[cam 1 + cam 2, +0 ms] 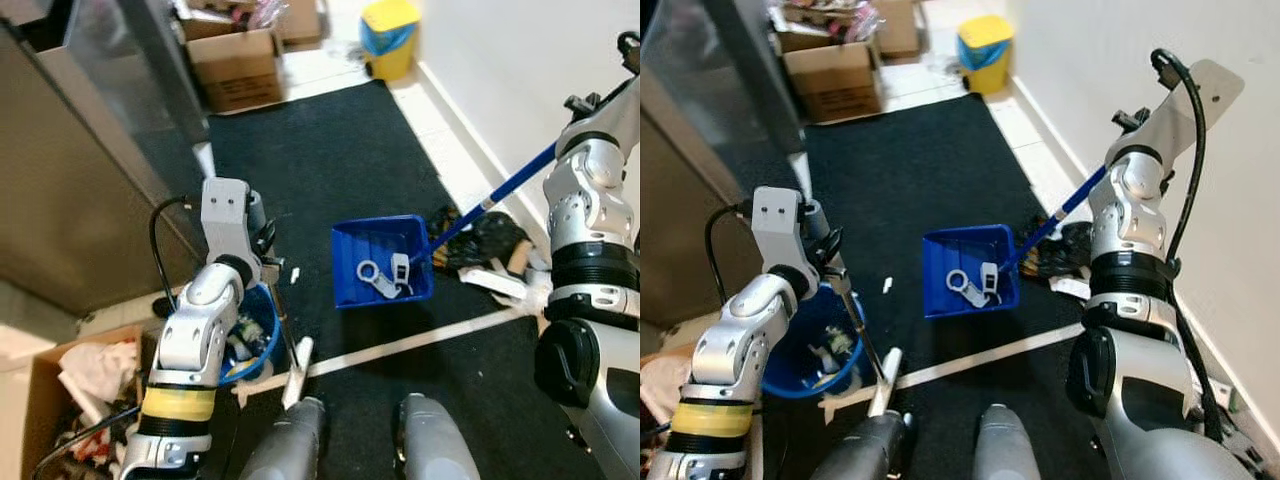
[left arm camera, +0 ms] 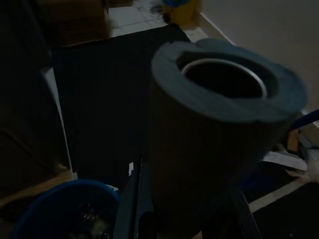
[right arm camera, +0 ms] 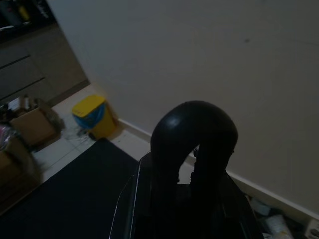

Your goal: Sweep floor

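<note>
A blue handle slants from my right gripper, raised by the wall, down to a blue dustpan. That gripper is shut on the handle's black top end. The dustpan lies on the black carpet at the handle's lower end, holding white scraps. My left gripper is shut on a metal pole with a grey foam grip. The pole's white lower end rests on the floor near my feet.
A blue bucket with rubbish stands under my left arm, a cardboard box of waste beside it. Black and white litter lies along the right wall. A yellow bin and boxes stand far ahead. White tape crosses the carpet.
</note>
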Available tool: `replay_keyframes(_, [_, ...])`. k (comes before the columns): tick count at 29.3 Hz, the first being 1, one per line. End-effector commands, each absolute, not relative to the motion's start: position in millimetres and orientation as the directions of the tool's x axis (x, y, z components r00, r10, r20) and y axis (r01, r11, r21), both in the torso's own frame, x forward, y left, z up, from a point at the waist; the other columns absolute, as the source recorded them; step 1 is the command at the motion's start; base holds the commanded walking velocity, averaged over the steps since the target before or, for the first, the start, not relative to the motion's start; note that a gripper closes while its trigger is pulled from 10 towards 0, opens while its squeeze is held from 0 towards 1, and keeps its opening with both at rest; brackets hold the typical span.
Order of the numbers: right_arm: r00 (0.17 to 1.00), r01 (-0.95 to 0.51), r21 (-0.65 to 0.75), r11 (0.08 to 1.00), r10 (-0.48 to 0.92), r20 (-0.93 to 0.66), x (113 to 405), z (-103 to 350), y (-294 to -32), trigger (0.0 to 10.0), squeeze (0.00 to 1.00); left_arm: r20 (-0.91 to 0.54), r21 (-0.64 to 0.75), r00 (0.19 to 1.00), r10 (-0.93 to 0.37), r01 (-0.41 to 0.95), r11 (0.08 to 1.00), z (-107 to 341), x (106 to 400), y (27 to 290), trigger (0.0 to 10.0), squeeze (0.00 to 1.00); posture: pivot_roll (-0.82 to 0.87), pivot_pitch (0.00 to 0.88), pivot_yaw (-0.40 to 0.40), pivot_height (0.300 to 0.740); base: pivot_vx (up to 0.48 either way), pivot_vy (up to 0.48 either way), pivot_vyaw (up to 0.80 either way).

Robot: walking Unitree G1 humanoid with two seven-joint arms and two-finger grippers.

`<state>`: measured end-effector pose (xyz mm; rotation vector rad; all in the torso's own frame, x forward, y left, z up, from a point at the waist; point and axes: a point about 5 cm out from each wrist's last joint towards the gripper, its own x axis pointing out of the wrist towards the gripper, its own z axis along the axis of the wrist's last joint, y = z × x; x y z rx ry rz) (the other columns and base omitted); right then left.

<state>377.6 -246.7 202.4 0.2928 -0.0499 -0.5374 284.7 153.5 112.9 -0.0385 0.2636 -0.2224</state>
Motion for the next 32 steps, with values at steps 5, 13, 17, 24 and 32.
replay_keyframes(5, [0.863, 0.473, 0.320, 0.821, -0.505, 0.022, 381, 216, -242, 10.0, 0.00, -0.239, -0.098, 0.941, -0.241, 0.223, 0.970, 117, 283, 148, 10.0, 0.00, 0.05, 0.042, 0.013, 0.740, 0.000, 0.000, 0.80])
replay_keyframes(13, [0.861, 0.476, 0.318, 0.820, -0.509, 0.021, 380, 216, -243, 10.0, 0.00, -0.245, -0.100, 0.940, -0.237, 0.219, 0.971, 117, 283, 149, 10.0, 0.00, 0.05, 0.043, 0.013, 0.740, 0.000, 0.000, 0.80])
replay_keyframes(17, [0.861, 0.476, 0.319, 0.820, -0.508, 0.020, 380, 216, -243, 10.0, 0.00, -0.251, -0.105, 0.938, -0.238, 0.218, 0.970, 116, 282, 149, 10.0, 0.00, 0.05, 0.045, 0.013, 0.740, 0.000, 0.000, 0.80])
replay_keyframes(24, [0.860, 0.478, 0.320, 0.818, -0.509, 0.018, 381, 215, -243, 10.0, 0.00, -0.255, -0.134, 0.934, -0.250, 0.222, 0.966, 116, 282, 148, 10.0, 0.00, 0.05, 0.045, 0.015, 0.740, 0.000, 0.000, 0.80])
replay_keyframes(32, [0.859, 0.480, 0.320, 0.816, -0.512, 0.017, 381, 215, -243, 10.0, 0.00, -0.256, -0.216, 0.907, -0.336, 0.285, 0.934, 118, 279, 140, 10.0, 0.00, 0.05, 0.045, 0.016, 0.740, 0.000, 0.000, 0.80])
